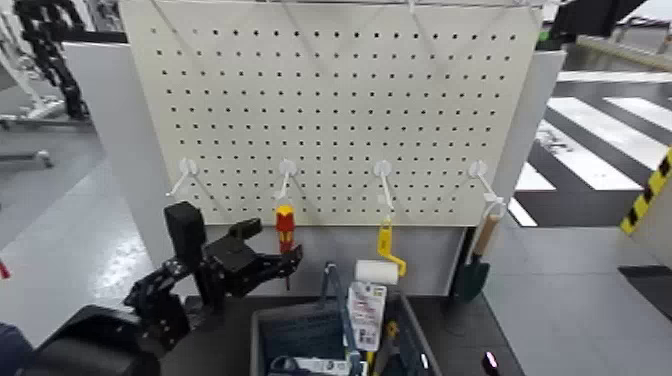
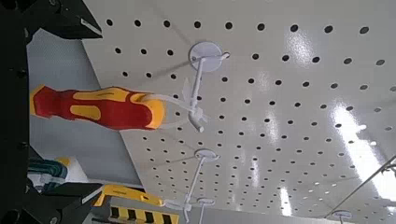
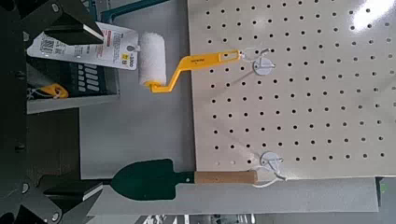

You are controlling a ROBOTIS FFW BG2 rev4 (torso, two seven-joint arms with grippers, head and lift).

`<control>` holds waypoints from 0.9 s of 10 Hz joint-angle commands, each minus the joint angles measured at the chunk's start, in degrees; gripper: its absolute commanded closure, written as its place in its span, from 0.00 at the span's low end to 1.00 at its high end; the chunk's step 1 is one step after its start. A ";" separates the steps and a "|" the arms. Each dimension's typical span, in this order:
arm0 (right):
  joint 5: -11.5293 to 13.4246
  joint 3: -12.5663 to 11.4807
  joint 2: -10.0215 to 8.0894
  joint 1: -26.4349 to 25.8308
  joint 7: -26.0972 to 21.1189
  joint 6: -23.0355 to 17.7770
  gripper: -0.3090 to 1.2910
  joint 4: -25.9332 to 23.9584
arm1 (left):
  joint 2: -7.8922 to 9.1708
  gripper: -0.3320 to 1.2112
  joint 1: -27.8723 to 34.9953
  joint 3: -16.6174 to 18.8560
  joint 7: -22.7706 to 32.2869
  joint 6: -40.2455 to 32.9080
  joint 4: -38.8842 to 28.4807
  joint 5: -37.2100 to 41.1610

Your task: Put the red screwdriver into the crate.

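Pegboard point(image 1: 330, 110) behind red screwdriver point(image 1: 286, 226) (open left gripper point(image 1: 276, 243) near)

The lower end of the crate point(image 1: 256, 345) is cut off by the bottom edge of the head view, and the items inside overlap, so parts of them are hidden. The print on the white package point(image 1: 367, 315) is too small to read. In the left wrist view, the shaft of the red screwdriver point(image 2: 112, 108) cannot be seen beyond the handle, at the side where the dark parts of the left end effector point(image 1: 275, 243) stand. The top of the pegboard point(image 1: 330, 120) is cut off in the head view; the right wrist view shows only 1 part of it.
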 commanded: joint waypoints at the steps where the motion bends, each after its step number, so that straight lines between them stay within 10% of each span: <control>1: -0.23 0.00 -0.10 -0.13 0.00 -0.09 0.31 0.17 | 0.33 0.34 -1.77 -1.09 -0.50 -0.19 0.96 0.56; 4: -0.41 0.00 -0.19 -0.13 0.00 -0.45 0.31 0.26 | 0.50 0.77 -1.68 -1.09 -0.50 0.34 0.88 1.09; 9: -0.94 0.09 -0.36 -0.22 0.00 -0.45 0.31 0.44 | 0.42 0.95 -1.42 -0.74 -0.85 1.66 0.26 0.92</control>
